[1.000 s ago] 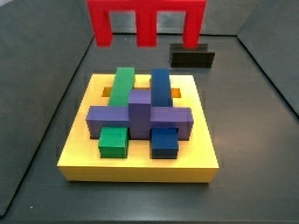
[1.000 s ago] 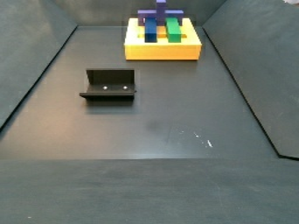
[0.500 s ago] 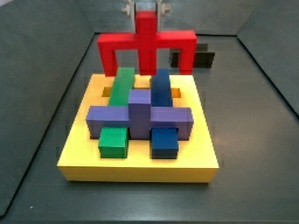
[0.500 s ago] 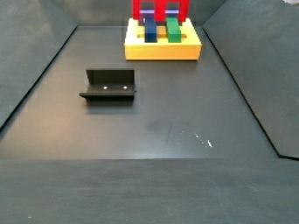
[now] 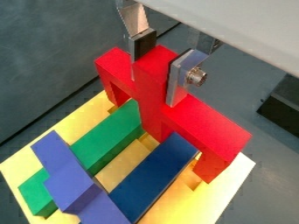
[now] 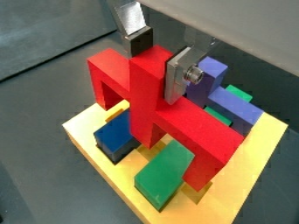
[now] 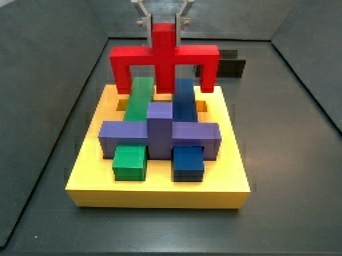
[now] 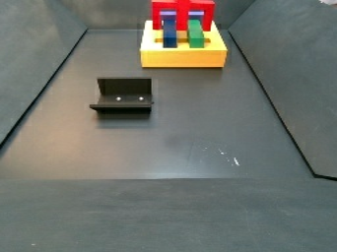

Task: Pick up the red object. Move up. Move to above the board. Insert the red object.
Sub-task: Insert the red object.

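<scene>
I work in what looks like a lab test cell, not a home or shop: a dark grey floor tray (image 8: 171, 148) with sloped walls closes me in, and a dark L-shaped fixture (image 8: 122, 95) stands bolted on it as rig hardware. The only other items are plain, toy-like test pieces: a thick yellow board (image 7: 160, 185) fitted with green, blue and purple blocks, and the red object (image 5: 163, 109) clamped in my gripper (image 5: 162, 59) above the board's far end. No furniture, tools or clutter shows in either side view.
</scene>
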